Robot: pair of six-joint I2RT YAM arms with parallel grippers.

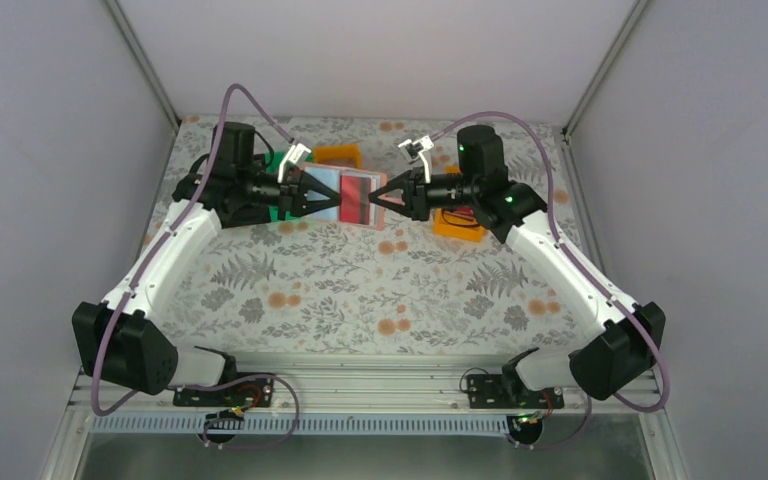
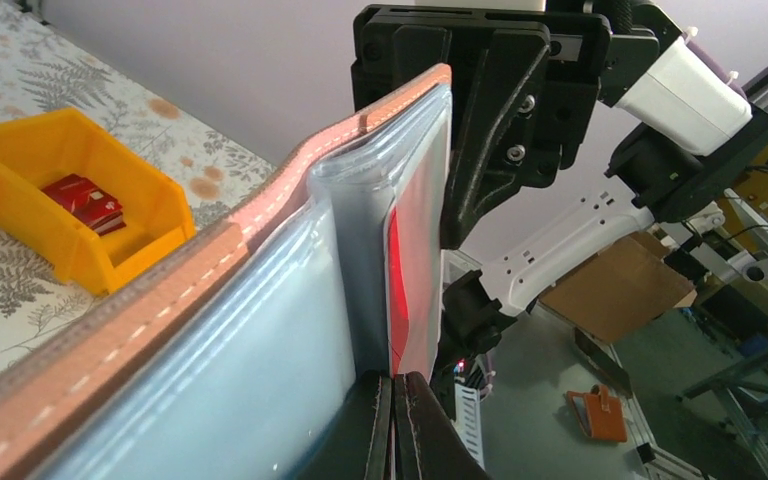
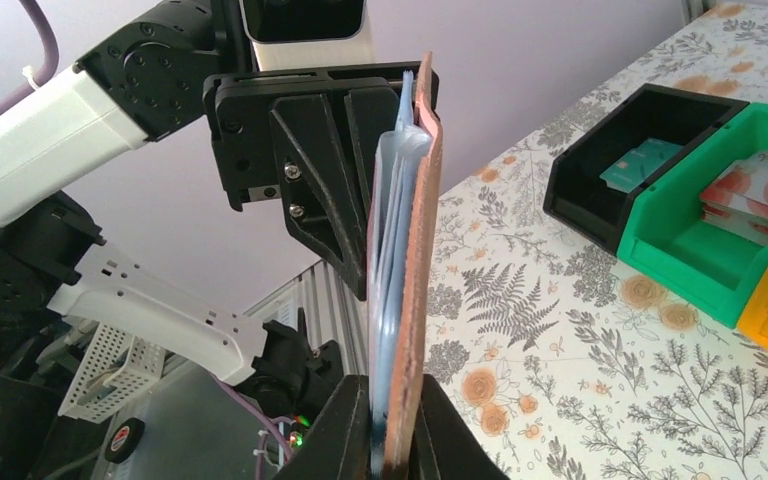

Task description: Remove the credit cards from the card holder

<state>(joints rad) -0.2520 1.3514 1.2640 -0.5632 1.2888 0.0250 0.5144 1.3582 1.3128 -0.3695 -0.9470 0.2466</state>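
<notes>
The card holder (image 1: pixel 345 195) hangs open in the air between both arms, brownish-pink cover (image 2: pixel 150 305) outside, pale blue clear sleeves inside. A dark red credit card (image 2: pixel 397 290) shows inside one sleeve. My left gripper (image 2: pixel 393 385) is shut on the thin edge of a sleeve; seen from above, the left gripper (image 1: pixel 335 200) comes in from the left. My right gripper (image 3: pixel 397 400) is shut on the cover and sleeves of the card holder (image 3: pixel 420 250) from the opposite side, with the right gripper (image 1: pixel 372 200) meeting it from the right.
An orange bin (image 2: pixel 70 215) holding red cards (image 2: pixel 85 200) sits under the right arm. At the back left stand a black bin (image 3: pixel 650 130) with a teal card (image 3: pixel 640 160), a green bin (image 3: pixel 730 240) with pinkish cards (image 3: pixel 760 190) and another orange bin (image 1: pixel 338 156).
</notes>
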